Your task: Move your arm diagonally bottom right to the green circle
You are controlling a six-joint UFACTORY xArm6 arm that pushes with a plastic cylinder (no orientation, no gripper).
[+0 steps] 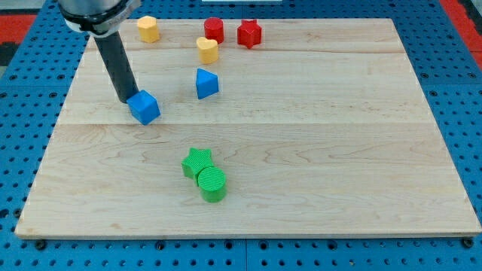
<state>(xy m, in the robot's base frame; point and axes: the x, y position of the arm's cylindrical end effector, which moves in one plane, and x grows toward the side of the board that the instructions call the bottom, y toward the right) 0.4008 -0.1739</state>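
Green circle (212,183) sits low on the board, a little left of centre in the view, touching the green star (196,162) that lies just up and to its left. My tip (126,100) rests well apart from it, toward the view's upper left, pressed right against the left side of the blue cube (144,107). As the arm ends in a plain rod, there is nothing to spread or pinch; it holds nothing and only touches or nearly touches the cube.

The goal spot is just off the circle's lower right side in the view. A straight diagonal from where my tip stands would shove the blue cube ahead of it and then run into the green star and the circle itself. I judge the better path is to slip around the cube first, pass along the bare wood to the right of the green pair, and then settle in just below and right of the circle without nudging it.

Farther off, the blue triangular block (206,83) stands up and right of the cube, clear of that route if I stay low. A yellow heart-like block (207,49), a red cylinder (214,29) and a red star (249,33) cluster near the view's top, with another yellow block (147,28) at the top left; none of these interfere. The wooden board (361,150) leaves plenty of room on the right.
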